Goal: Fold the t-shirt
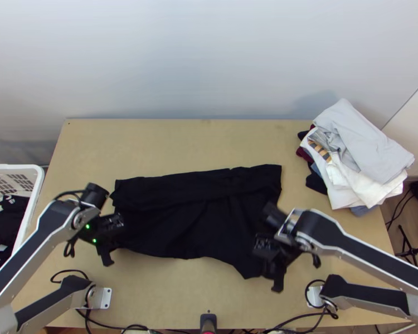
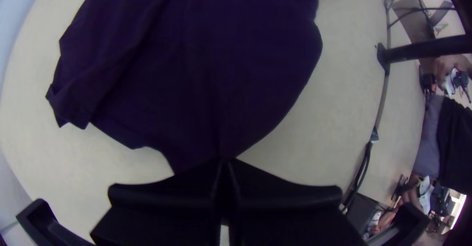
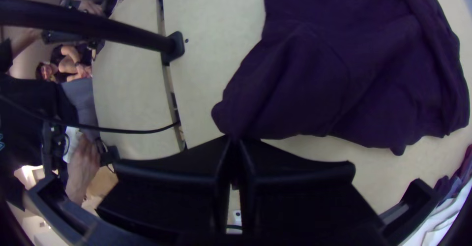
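Observation:
The black t-shirt [image 1: 198,214] lies across the middle of the table, its far part doubled over in a long band. At the shirt's left side is my left gripper [image 1: 117,236]; in the left wrist view that gripper [image 2: 225,162] is shut on the edge of the shirt [image 2: 211,69]. My right gripper [image 1: 267,259] stands at the shirt's near right corner. The right wrist view has this gripper [image 3: 236,141] shut on a gathered bit of the shirt [image 3: 314,78]. The cloth between the fingertips is pinched narrow on both sides.
A stack of folded clothes [image 1: 359,161] lies at the table's back right. A white basket [image 1: 33,214] with dark and light clothes stands off the left edge. Cables run along the near edge [image 1: 181,325]. Bare wood [image 1: 170,145] stretches beyond the shirt.

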Controlling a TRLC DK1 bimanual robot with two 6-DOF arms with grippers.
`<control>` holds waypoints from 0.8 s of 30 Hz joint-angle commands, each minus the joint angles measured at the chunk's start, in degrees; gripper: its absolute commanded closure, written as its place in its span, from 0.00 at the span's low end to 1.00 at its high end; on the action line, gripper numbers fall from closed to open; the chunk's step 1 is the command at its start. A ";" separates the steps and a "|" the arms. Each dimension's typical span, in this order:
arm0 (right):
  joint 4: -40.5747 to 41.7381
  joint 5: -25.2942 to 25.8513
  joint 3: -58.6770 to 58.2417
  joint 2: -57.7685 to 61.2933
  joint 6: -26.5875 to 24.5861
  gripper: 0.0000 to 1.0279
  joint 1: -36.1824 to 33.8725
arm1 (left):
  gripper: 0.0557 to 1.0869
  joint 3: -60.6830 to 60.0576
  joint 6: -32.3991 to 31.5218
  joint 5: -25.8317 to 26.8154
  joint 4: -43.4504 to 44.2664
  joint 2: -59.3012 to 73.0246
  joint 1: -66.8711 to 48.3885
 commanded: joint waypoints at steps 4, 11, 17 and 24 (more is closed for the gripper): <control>-1.18 -1.37 9.12 9.50 -7.45 0.97 -21.92 | 0.96 5.00 3.65 0.70 8.22 10.28 14.86; -1.01 -1.37 21.25 20.22 -8.68 0.97 -26.66 | 0.96 11.07 1.98 1.40 10.15 17.57 16.44; -1.01 -1.37 32.94 27.61 -7.72 0.97 -27.54 | 0.96 16.52 -0.05 2.37 10.50 25.39 17.06; -0.92 -0.31 45.51 33.41 -6.22 0.97 -26.93 | 0.96 15.64 -0.49 2.28 11.56 26.54 15.57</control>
